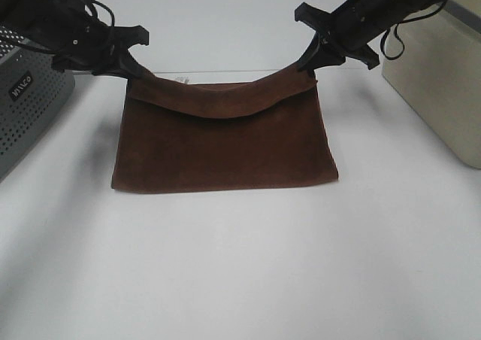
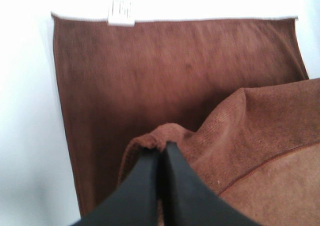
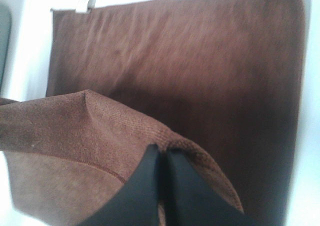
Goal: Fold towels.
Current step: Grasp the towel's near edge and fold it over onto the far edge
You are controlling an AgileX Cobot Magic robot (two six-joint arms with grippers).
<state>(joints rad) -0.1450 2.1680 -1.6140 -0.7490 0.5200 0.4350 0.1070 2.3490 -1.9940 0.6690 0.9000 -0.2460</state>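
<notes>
Towel (image 1: 225, 148), reddish-brown, on white table (image 1: 240, 280); raised flap hides most of its far edge, white tag (image 1: 180, 77) just showing. Long axis left-right. Left gripper (image 1: 141, 74) and right gripper (image 1: 308, 65) each clamped tight on a lifted corner.

The print on the white tag (image 2: 121, 12) is too blurred to read, and in the high view the lifted edge of the towel (image 1: 225, 148) leaves only a sliver of it showing. The grey perforated crate (image 1: 30, 107) and the beige box (image 1: 443, 77) are cut off at that view's sides; the crate's label reads VINCO.
</notes>
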